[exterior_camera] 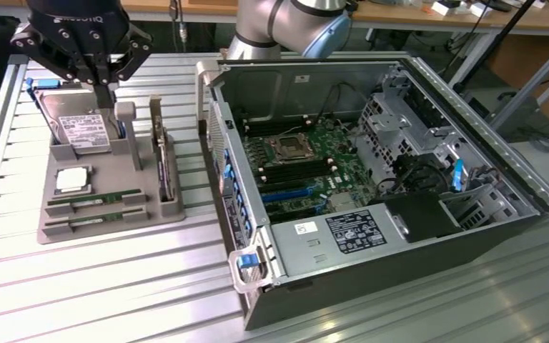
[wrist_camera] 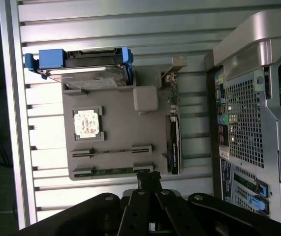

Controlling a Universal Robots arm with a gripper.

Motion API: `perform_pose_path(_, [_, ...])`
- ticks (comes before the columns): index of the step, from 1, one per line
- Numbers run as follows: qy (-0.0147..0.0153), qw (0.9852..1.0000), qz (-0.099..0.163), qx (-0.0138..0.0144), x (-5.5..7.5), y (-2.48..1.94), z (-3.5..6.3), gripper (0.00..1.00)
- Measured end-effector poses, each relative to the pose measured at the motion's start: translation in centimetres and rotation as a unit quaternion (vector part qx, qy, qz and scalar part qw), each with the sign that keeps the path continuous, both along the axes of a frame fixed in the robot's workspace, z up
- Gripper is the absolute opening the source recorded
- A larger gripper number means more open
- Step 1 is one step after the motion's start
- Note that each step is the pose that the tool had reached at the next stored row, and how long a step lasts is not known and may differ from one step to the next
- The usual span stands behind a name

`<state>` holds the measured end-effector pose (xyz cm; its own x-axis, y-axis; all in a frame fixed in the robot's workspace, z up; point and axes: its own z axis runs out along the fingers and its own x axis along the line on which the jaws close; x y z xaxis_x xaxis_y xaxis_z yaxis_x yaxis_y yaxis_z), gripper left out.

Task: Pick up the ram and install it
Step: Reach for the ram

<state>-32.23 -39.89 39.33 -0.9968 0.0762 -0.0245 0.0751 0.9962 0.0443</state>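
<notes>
Hovering with the gripper (exterior_camera: 103, 91) high above the grey tray (exterior_camera: 112, 175), jaws pressed together and holding nothing. From the wrist, showing the fingertips (wrist_camera: 142, 179) meeting with no gap and nothing caught between them.

Leaving the ram (exterior_camera: 94, 217) untouched and well below the jaws: seated on its long edge in the outermost slot of the tray, at the border farthest from the hard drive (exterior_camera: 83, 128). Keeping company with a second green stick (exterior_camera: 94, 198) in the parallel slot just beside it, on the hard-drive side.

Running the ram's long axis across the exterior view, from that view's left to its right, along the tray's near border and square to the expansion card (exterior_camera: 165, 168), which stands on edge at the tray's side nearest the computer case (exterior_camera: 255, 86).

From the wrist, placing the ram (wrist_camera: 113, 170) as the green strip of the tray (wrist_camera: 120, 128) closest to the fingertips, with the card (wrist_camera: 174, 147) off one end of it and the drive (wrist_camera: 88, 73) at the far border.

Judging from the wrist view, lining up the jaws' opening direction along the stick's length and not across its thin faces, so apparently a quarter turn off from spanning its thickness.

Offering the open case on the exterior view's right of the tray, with the motherboard (exterior_camera: 303, 157) exposed.
</notes>
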Motion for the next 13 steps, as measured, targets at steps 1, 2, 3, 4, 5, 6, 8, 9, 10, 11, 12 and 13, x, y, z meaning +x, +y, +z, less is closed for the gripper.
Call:
perform_pose_path(1, [0.0000,1.0000,0.000,0.0000,-0.2,0.00,0.00,0.10])
perform_pose_path(2, [0.0000,1.0000,0.000,0.0000,-0.4,0.00,0.00,0.10])
perform_pose_path(3, [0.0000,1.0000,0.000,0.0000,-0.6,0.00,0.00,0.10])
perform_pose_path(4, [0.0000,1.0000,0.000,0.0000,-1.0,0.00,0.00,0.10])
perform_pose_path(5, [0.0000,1.0000,0.000,0.0000,-1.2,0.00,0.00,0.10])
perform_pose_path(6, [0.0000,1.0000,0.000,0.0000,-1.5,0.00,0.00,0.10])
perform_pose_path(8, [0.0000,1.0000,0.000,0.0000,-2.0,-0.01,0.00,0.10])
perform_pose_path(9, [0.0000,1.0000,0.000,0.0000,-2.2,-0.01,0.00,0.10])
perform_pose_path(10, [0.0000,1.0000,0.000,0.0000,-2.4,-0.01,0.00,0.10])
perform_pose_path(11, [0.0000,1.0000,0.000,0.0000,-2.5,-0.01,0.00,0.10])
perform_pose_path(12, [0.0000,1.0000,0.000,0.0000,-2.6,-0.01,0.00,0.10])
perform_pose_path(13, [0.0000,1.0000,0.000,0.0000,-2.6,-0.01,0.00,0.10])
